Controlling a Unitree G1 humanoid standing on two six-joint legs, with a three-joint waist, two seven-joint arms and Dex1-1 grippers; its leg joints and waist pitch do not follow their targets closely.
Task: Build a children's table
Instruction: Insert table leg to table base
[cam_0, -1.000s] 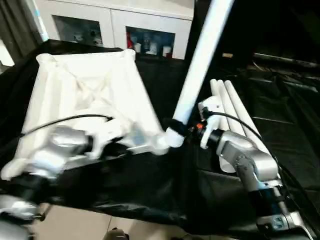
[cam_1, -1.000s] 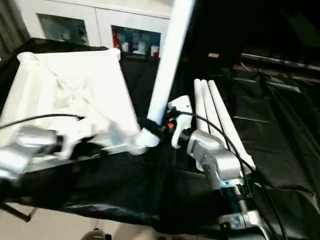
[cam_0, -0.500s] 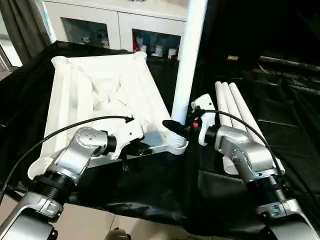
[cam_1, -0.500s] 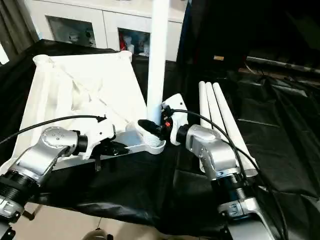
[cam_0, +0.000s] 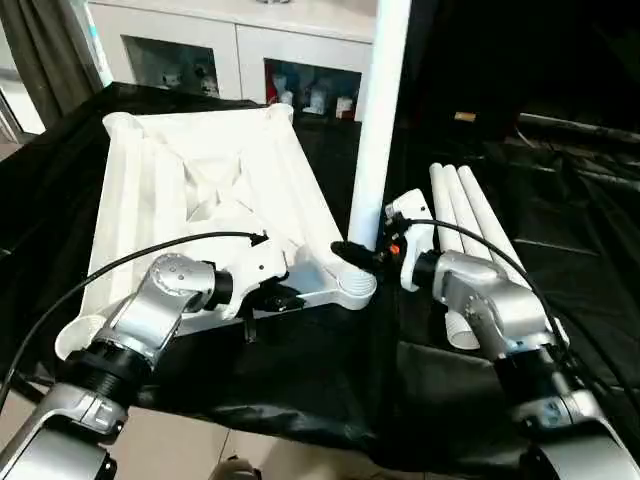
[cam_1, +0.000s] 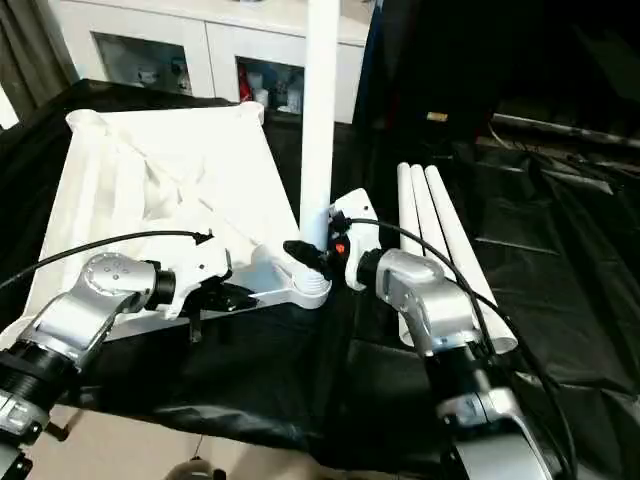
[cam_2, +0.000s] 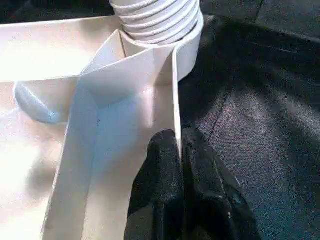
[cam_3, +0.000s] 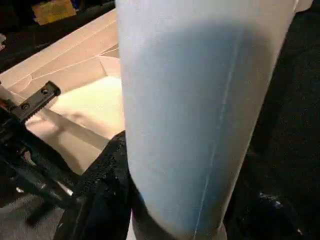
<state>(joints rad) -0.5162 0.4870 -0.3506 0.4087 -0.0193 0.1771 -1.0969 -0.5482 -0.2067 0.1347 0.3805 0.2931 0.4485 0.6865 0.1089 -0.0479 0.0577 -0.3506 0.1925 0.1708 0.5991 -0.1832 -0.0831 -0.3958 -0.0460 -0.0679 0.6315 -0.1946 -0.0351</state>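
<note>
While pinched by left jaws, tabletop rim (cam_2: 176, 100); upright leg (cam_0: 378, 120) between right jaws.

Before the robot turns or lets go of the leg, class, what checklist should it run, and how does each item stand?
1. Leg standing upright in the near corner socket: ok.
2. Right gripper holding the leg low, just above the socket: ok.
3. Left gripper pinching the top's rim beside the socket: ok, fingers shut on the thin wall.
4. Top lying underside up on the black cloth: ok.
5. Leg fully seated in the socket: cannot tell; the joint's depth is hidden.
6. Three spare legs lying together at the robot's right: ok.
</note>
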